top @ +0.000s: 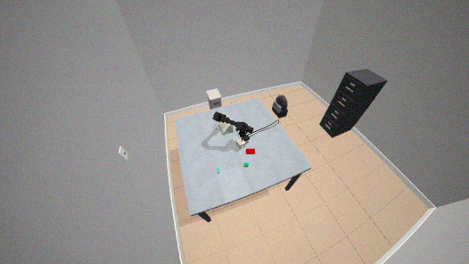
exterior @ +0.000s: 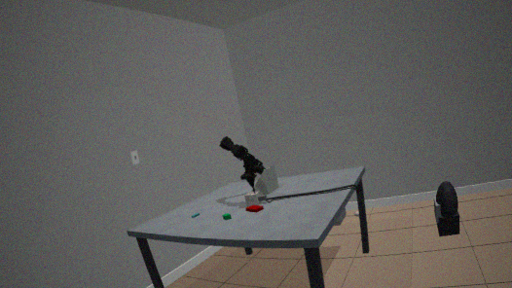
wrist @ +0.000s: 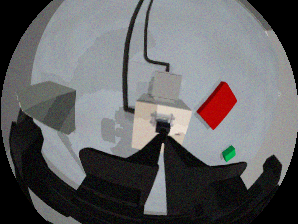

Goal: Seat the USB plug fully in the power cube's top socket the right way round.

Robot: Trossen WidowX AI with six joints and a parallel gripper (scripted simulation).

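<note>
The gripper (top: 242, 140) (exterior: 253, 190) (wrist: 162, 139) is clamped on the dark plug (wrist: 162, 125) over the pale power cube (top: 241, 144) (exterior: 251, 198) (wrist: 175, 116), at the wrist view's centre. The red block (top: 250, 151) (exterior: 254, 208) (wrist: 217, 105) lies right of it.

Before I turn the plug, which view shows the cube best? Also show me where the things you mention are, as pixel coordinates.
The wrist view: the cube (top: 241, 144) (exterior: 251, 198) (wrist: 142, 126) is large there, its top face visible around the tool (top: 245, 138) (exterior: 253, 191) (wrist: 163, 133). The top and exterior views show only a small pale block below the arm.
</note>
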